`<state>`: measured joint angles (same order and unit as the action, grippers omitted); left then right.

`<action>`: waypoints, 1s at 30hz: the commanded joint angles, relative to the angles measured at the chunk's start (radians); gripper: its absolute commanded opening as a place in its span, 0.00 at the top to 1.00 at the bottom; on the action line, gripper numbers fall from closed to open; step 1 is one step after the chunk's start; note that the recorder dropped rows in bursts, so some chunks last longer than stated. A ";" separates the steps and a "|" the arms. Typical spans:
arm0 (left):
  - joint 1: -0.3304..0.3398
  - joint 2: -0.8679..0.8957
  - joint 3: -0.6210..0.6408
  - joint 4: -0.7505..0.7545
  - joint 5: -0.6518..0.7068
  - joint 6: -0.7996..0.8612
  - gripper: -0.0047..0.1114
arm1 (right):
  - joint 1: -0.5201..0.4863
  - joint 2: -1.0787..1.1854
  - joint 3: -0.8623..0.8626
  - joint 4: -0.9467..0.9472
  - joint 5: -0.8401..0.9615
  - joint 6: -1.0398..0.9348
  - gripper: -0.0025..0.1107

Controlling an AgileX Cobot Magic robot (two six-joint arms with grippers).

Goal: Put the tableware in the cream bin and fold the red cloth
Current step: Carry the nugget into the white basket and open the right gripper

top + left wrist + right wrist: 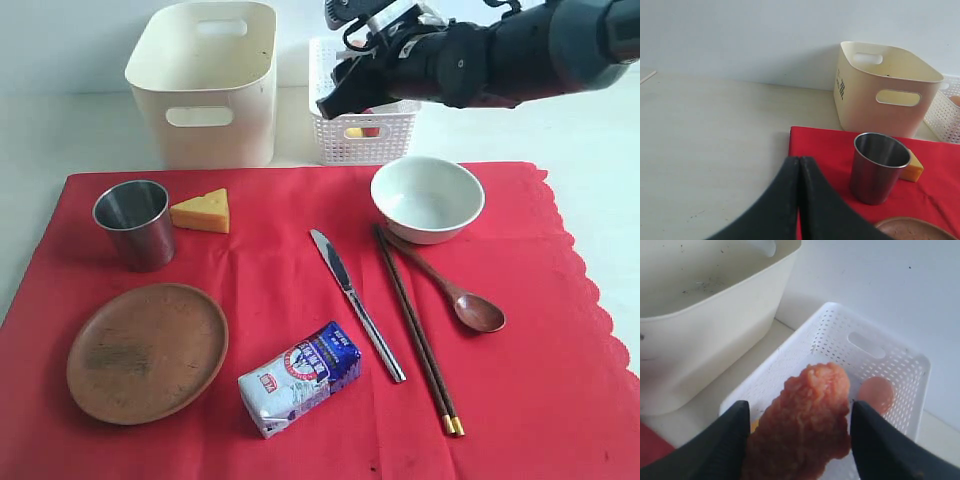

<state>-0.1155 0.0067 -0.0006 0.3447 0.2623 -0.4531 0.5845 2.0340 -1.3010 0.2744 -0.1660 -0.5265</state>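
Note:
The red cloth lies flat and carries the steel cup, the wooden plate, the knife, the chopsticks, the spoon and the bowl. Behind its far edge stands the cream bin, with no tableware showing inside. My right gripper hangs above the white lattice basket. In the right wrist view this gripper is shut on an orange nugget. My left gripper is shut and holds nothing, raised over the table, well short of the cloth and the cup.
A cheese wedge sits next to the cup. A blue-white milk packet lies near the front, between plate and knife. An egg rests inside the lattice basket, which stands just right of the cream bin.

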 commanded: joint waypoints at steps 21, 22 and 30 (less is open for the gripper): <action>0.001 -0.007 0.001 0.002 -0.006 0.005 0.95 | -0.162 0.216 -0.315 0.064 0.315 0.109 0.98; 0.001 -0.007 0.001 0.002 -0.006 0.005 0.95 | -0.162 0.220 -0.315 0.064 0.314 0.109 0.98; 0.001 -0.007 0.001 0.002 -0.006 0.005 0.95 | -0.160 0.224 -0.315 0.064 0.298 0.109 0.97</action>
<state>-0.1155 0.0067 -0.0006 0.3447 0.2623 -0.4531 0.4265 2.2568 -1.6094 0.3409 0.1512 -0.4240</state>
